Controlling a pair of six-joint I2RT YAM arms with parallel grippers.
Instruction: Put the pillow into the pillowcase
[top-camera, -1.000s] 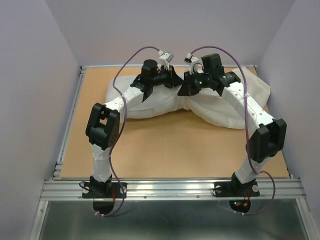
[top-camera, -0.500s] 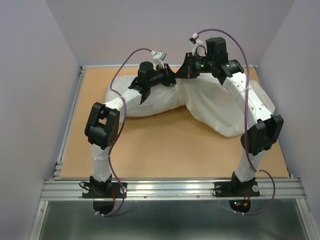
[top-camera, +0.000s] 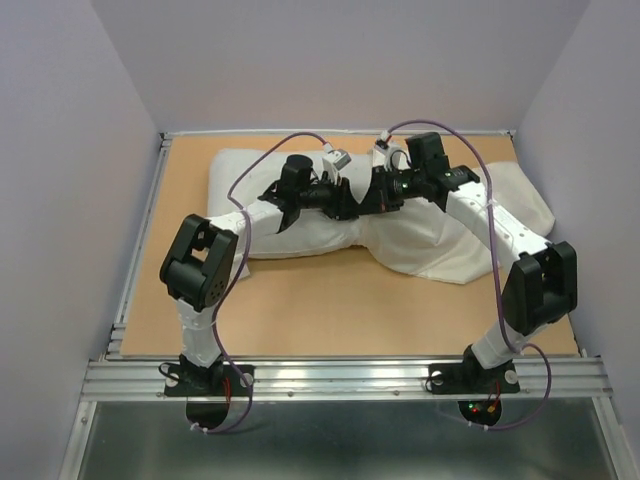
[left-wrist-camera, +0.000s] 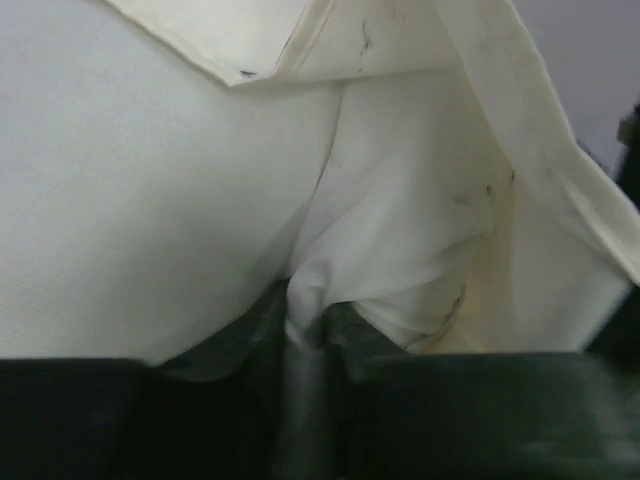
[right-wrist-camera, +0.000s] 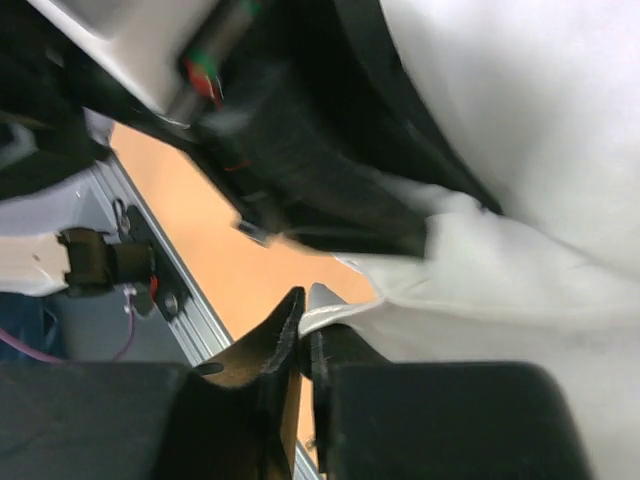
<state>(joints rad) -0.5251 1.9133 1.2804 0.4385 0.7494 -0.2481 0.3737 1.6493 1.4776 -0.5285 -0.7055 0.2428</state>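
Left pincer is partly open around a narrow fold of the pillowcase, below the hemmed edge that crosses the top of the left wrist view. The cooler white surface filling the left of that view is the pillow, lying against the cloth. Right pincer is closed, pinching a thin edge of cream cloth, with the orange counter beneath and the black housing of the left arm just beside it. In the top view both pincers sit close together at mid-counter, where the two articles touch: the pillow lies left, toward the far edge, and the pillowcase spreads right. Most of the pillow appears to lie outside the sleeve; how far it has entered cannot be told. Handling notes: the pillowcase is thin, limp and light, so its mouth will likely collapse unless the two layers are held apart. Grip it at the hem, where doubled cloth gives the pads firmer purchase. The pillow is soft and compressible; a shallow pinch may catch only its cover, so take a corner or a deep fold. Expect cloth-on-cloth drag to pull the sleeve along.
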